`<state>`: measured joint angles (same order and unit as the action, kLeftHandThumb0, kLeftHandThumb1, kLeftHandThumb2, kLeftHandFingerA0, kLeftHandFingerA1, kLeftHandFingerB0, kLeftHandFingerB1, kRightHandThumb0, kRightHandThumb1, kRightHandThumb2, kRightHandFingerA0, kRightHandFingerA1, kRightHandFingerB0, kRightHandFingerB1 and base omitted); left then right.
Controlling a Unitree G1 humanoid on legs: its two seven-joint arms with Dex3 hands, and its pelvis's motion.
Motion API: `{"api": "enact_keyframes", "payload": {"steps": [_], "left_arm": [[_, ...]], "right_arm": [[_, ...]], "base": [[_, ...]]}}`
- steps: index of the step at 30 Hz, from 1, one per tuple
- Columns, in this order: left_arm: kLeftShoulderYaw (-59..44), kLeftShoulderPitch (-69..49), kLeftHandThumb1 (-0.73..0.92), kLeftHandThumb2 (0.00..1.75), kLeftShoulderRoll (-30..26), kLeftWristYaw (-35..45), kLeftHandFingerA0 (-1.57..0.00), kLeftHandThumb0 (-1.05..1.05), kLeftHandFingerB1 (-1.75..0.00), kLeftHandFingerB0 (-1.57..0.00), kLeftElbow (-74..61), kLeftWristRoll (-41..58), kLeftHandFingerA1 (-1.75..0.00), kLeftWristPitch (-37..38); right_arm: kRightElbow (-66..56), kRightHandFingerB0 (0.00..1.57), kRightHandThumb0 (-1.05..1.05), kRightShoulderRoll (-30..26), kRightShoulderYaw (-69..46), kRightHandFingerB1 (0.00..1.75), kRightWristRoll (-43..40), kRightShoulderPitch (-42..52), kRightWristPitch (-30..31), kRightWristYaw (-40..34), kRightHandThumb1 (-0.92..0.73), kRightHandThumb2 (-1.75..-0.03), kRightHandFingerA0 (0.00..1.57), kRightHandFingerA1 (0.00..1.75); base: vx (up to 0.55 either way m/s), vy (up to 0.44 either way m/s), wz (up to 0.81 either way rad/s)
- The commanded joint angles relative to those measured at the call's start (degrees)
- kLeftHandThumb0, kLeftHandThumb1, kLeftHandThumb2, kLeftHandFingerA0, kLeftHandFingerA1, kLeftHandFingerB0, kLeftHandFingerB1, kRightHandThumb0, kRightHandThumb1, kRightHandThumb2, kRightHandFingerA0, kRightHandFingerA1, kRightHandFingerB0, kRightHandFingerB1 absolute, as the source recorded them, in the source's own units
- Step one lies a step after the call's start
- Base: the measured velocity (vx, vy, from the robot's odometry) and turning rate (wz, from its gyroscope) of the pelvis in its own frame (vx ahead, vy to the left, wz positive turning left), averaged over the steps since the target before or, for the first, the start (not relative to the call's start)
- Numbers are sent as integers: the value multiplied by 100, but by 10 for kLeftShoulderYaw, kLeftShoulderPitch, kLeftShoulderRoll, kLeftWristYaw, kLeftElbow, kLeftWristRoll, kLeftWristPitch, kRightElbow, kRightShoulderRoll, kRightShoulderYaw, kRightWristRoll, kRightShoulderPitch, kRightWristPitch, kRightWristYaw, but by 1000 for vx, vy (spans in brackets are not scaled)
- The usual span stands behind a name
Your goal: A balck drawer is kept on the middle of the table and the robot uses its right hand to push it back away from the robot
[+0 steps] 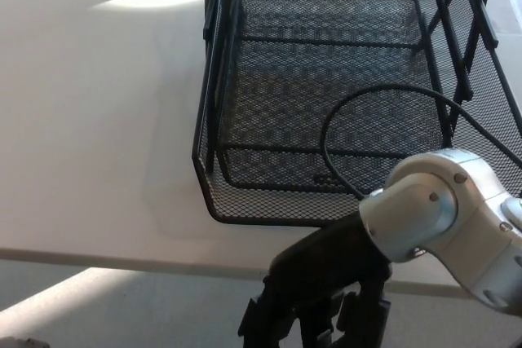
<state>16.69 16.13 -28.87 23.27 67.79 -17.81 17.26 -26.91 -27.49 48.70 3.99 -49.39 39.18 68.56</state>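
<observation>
Viewing from the head camera, I am seeing the black mesh drawer (326,95) sitting on the white table (90,120), its front rim near the table's close edge. My right hand (314,303) is hanging a little higher than that edge, apart from it, fingers released, grasping nothing.

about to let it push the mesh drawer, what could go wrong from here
The right hand sits only a little higher than the table edge, so it may strike the edge instead of the drawer. The black cable loops over the drawer and could snag on the mesh. Contact right of the drawer's centre may twist it rather than slide it straight back.
</observation>
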Motion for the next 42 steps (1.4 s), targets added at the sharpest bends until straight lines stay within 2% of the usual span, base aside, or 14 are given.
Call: {"api": "enact_keyframes", "payload": {"steps": [1, 4, 9, 19, 27, 32, 42], "left_arm": [[-4, -4, 71, 62, -9, 4, -48, -57, -33, -32, 1, -3, -39, 13], [-3, -3, 74, 62, -9, 4, -49, -55, -34, -36, 2, -5, -38, 11], [-5, -5, 72, 62, -10, 4, -46, -56, -33, -30, 3, -4, -39, 14], [-4, -7, 72, 63, -10, -1, -48, -56, -33, -32, 2, -8, -39, 14], [-2, -5, 72, 62, -11, -3, -48, -57, -33, -31, 5, -11, -39, 14], [-1, -7, 72, 63, -12, -5, -49, -57, -33, -32, 6, -11, -39, 14], [-6, -10, 75, 63, -11, 1, -49, -56, -33, -35, 4, -7, -38, 14]], "right_arm": [[27, 39, -45, 10, -13, 37, -7, -24, 14, 10, -78, -64, 55, 44], [53, 38, -46, 19, -17, 36, -3, -29, 4, 5, -78, -64, 52, 43], [81, 38, -46, 28, -19, 36, 6, -41, -19, 4, -78, -64, 53, 44], [174, 38, -46, 45, -28, 37, 26, -54, -68, -7, -79, -64, 51, 44], [252, 42, -45, 66, -45, 39, 33, -69, -88, -7, -79, -61, 58, 48], [287, 41, -44, 78, -48, 40, 42, -75, -109, -8, -78, -63, 57, 48], [425, 39, -46, 112, -76, 39, 59, -121, -133, -20, -77, -63, 53, 47]], "base": [[0, 0, 0], [0, 0, 0], [0, 0, 0], [0, 0, 0], [0, 0, 0], [0, 0, 0], [0, 0, 0]]}}
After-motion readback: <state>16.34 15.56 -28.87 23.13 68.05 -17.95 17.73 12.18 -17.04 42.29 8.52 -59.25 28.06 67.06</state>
